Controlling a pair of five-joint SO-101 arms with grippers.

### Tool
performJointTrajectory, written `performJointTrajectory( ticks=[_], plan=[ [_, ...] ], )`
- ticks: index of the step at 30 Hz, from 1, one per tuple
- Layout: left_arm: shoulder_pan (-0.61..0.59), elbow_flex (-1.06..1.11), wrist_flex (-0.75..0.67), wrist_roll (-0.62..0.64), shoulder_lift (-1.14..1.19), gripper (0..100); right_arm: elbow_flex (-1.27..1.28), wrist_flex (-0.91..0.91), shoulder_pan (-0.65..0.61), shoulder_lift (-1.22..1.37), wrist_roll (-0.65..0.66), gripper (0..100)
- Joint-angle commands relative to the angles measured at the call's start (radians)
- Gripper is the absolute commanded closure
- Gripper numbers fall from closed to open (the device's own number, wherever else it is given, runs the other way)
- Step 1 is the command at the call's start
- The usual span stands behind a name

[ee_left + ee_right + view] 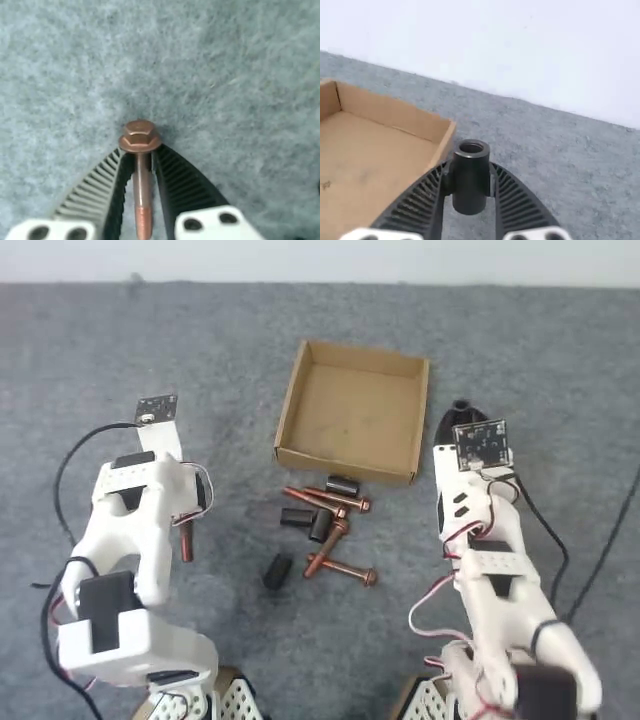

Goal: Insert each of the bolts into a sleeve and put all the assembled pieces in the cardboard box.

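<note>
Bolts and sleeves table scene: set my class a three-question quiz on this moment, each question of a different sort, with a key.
1. True or false: the cardboard box already holds an assembled piece.
2. What is the left gripper shut on? A a nut; B a copper bolt; C nothing.
3. Fill in: the right gripper, near the cardboard box, grips a black ____.
Key: 1 false; 2 B; 3 sleeve.
</note>
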Motion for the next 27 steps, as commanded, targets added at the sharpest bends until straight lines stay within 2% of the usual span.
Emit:
performJointTrajectory(
  ticks=[1, 6, 11, 19, 25, 27],
  plan=[
    [-0.012, -0.001, 0.015, -0.009, -0.063, 99, -0.017, -0.202, 0.001, 0.128, 0.012, 99.2],
    [-0.012, -0.001, 0.015, -0.009, -0.063, 99, -0.054, -0.530, -0.013, 0.346, 0.009, 99.2],
    [-0.012, -0.001, 0.015, -0.009, -0.063, 99, -0.178, -0.697, -0.021, 0.562, 0.009, 99.2],
    [-0.012, -0.001, 0.015, -0.011, -0.063, 99, -0.308, -0.733, -0.038, 0.728, 0.008, 99.2],
    [-0.009, -0.001, 0.012, -0.011, -0.063, 99, -0.307, -0.733, -0.125, 0.750, -0.187, 99.3],
    [-0.009, -0.001, 0.011, -0.011, -0.063, 99, -0.305, -0.733, -0.156, 0.757, -0.204, 99.3]
  ],
)
